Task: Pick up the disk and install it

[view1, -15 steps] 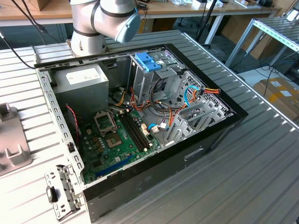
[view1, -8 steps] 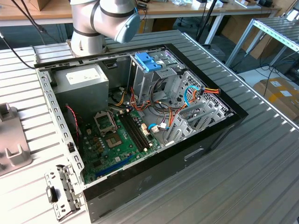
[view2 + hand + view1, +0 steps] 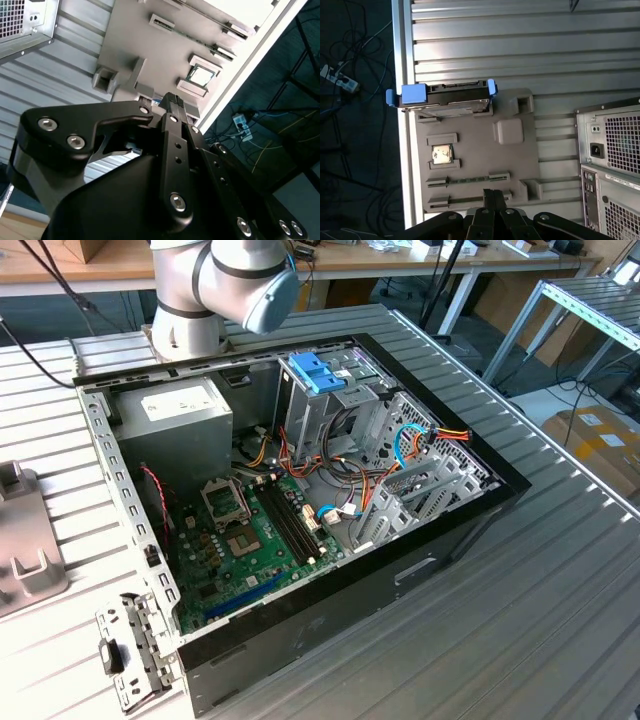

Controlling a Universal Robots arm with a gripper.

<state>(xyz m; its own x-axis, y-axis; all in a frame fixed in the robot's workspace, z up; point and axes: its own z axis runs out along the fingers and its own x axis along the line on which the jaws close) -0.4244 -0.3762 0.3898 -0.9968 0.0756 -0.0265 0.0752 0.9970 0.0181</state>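
My claw (image 3: 493, 192) hangs empty, fingers pinched together, over the middle of the grey tray (image 3: 520, 165) on the counter (image 3: 520, 45), while the disk (image 3: 442, 95) sits at one end of the tray, well apart, its long axis crossways to my line of approach.

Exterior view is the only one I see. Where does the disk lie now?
Observer: In the first wrist view, the disk lies across one end of the grey tray.
Operator: Does the gripper hold it?
Observer: No. The gripper is shut and empty, over the tray's middle.
Operator: Is anything else on the tray?
Observer: A chip sits in its own pocket.
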